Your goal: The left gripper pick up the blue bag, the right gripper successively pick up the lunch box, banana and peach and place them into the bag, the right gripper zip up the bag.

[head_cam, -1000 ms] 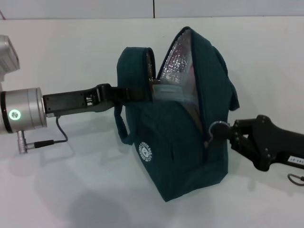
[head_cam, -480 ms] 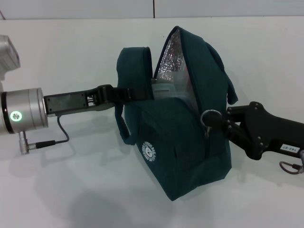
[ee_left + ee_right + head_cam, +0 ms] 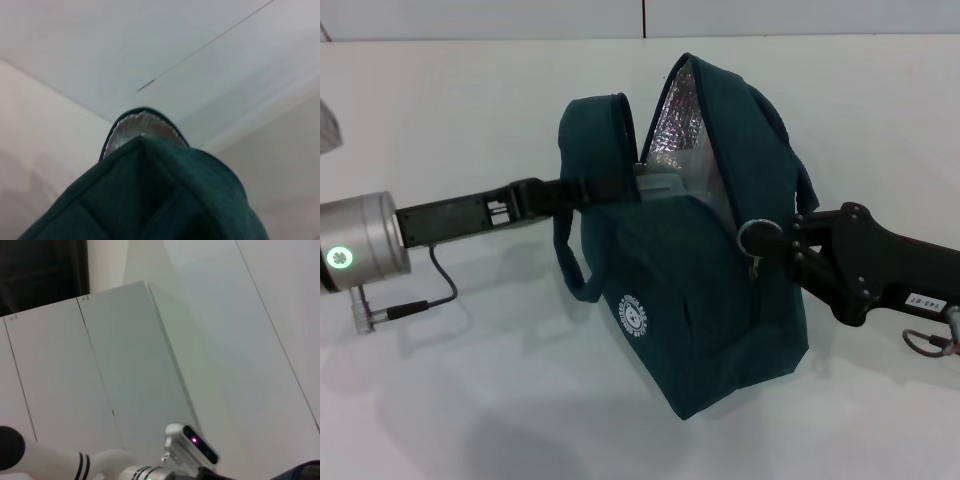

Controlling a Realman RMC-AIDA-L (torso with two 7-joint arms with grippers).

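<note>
The blue bag [image 3: 705, 300] hangs tilted above the white table, its top gaping and the silver foil lining [image 3: 680, 120] showing. My left gripper [image 3: 582, 190] reaches in from the left and is opening at the bag's upper edge near a handle. The lunch box [image 3: 665, 185] shows as a pale edge inside the opening. My right gripper [image 3: 788, 246] is shut on the zipper's ring pull [image 3: 758, 236] on the bag's right side. Banana and peach are hidden. The left wrist view shows the bag's fabric [image 3: 165, 200] and a sliver of foil lining [image 3: 140, 127].
The white table [image 3: 470, 400] lies under the bag, with a wall seam behind. A cable [image 3: 430, 290] loops below the left wrist. The right wrist view shows white wall panels [image 3: 150, 365] and part of the robot's left arm.
My right gripper has moved up and to the left with the ring pull, drawing the zipper along the opening. The bag has tipped further, and the left arm has shifted slightly left.
</note>
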